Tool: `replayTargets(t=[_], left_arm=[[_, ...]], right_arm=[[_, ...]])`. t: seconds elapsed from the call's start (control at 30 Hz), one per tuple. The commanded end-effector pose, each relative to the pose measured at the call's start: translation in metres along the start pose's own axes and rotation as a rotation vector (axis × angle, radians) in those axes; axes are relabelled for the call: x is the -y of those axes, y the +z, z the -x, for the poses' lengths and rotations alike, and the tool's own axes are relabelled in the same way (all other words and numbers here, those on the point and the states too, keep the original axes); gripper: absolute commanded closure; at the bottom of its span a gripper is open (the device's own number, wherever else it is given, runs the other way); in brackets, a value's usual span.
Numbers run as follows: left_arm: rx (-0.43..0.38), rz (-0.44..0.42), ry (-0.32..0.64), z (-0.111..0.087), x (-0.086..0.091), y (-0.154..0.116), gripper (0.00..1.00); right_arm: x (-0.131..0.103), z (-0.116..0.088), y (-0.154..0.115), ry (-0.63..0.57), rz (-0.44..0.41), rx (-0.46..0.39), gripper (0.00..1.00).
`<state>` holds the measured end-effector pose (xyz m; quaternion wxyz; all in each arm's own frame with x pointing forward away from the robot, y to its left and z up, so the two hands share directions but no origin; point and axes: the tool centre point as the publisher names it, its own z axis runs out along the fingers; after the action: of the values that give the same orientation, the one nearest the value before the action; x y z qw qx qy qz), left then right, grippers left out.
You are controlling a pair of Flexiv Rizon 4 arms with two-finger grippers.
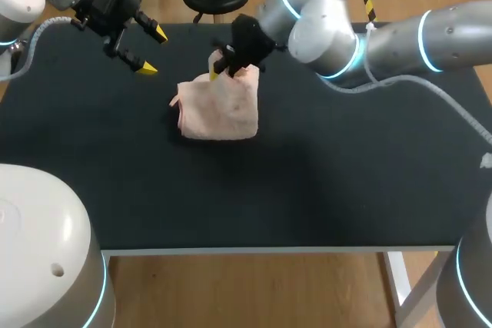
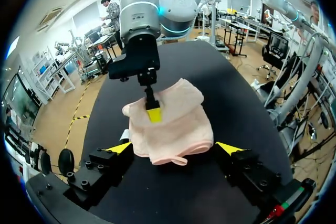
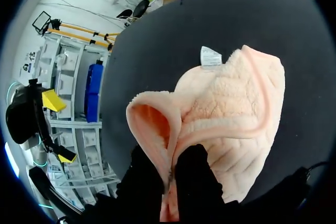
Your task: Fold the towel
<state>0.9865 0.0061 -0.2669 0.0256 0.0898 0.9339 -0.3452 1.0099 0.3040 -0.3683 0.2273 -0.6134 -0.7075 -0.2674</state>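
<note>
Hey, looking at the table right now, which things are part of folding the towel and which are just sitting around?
Part of the job:
pink towel, folded into a packet, one edge lifted
right jaws, shut on that lifted edge
left jaws, open, held apart from the towel

Just there:
black table, under the towel
white label, at the towel's edge

A table (image 1: 323, 190) with a flat, dark matte top fills most of the head view. Its pale front edge runs across the lower part of the frame, with 1 white leg at the lower right. On it lies a pink, fleecy towel (image 1: 219, 113) — folded into a compact, roughly square packet just left of centre in the upper half, its upper-right corner raised off the surface. A small white tag (image 3: 211, 56) sits at its edge.
</note>
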Motion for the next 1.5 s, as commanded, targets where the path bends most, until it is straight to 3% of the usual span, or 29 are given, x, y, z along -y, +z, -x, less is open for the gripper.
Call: replayTargets(t=[0.03, 0.43, 0.47, 0.5, 0.53, 0.87, 1.13, 1.33, 1.4, 1.5], left_arm=[[0.001, -0.001, 0.002, 0.0, -0.001, 0.001, 0.0], [0.001, -0.001, 0.002, 0.0, -0.001, 0.001, 0.0], [0.001, -0.001, 0.002, 0.0, -0.001, 0.001, 0.0], [0.001, -0.001, 0.002, 0.0, -0.001, 0.001, 0.0], [0.001, -0.001, 0.002, 0.0, -0.001, 0.001, 0.0], [0.001, -0.001, 0.002, 0.0, -0.001, 0.001, 0.0], [0.001, -0.001, 0.002, 0.0, -0.001, 0.001, 0.0], [0.001, -0.001, 0.002, 0.0, -0.001, 0.001, 0.0], [0.001, -0.001, 0.002, 0.0, -0.001, 0.001, 0.0], [0.001, -0.001, 0.002, 0.0, -0.001, 0.001, 0.0]], right_arm=[[0.006, -0.009, 0.008, -0.007, -0.004, 0.017, 1.0], [0.007, -0.023, 0.032, -0.034, -0.016, 0.038, 1.0], [0.007, -0.026, 0.032, -0.043, -0.01, 0.036, 0.69], [0.008, -0.03, 0.032, -0.052, -0.009, 0.032, 0.04], [0.009, -0.034, 0.032, -0.06, -0.009, 0.033, 0.0], [0.028, -0.061, 0.028, -0.18, 0.026, 0.11, 0.0], [0.034, -0.083, -0.001, -0.245, 0.144, 0.057, 0.0], [0.038, -0.062, -0.03, -0.254, 0.285, 0.084, 0.0], [0.039, -0.049, -0.047, -0.328, 0.382, 0.026, 0.0], [0.037, -0.029, -0.063, -0.468, 0.43, -0.056, 0.0]])
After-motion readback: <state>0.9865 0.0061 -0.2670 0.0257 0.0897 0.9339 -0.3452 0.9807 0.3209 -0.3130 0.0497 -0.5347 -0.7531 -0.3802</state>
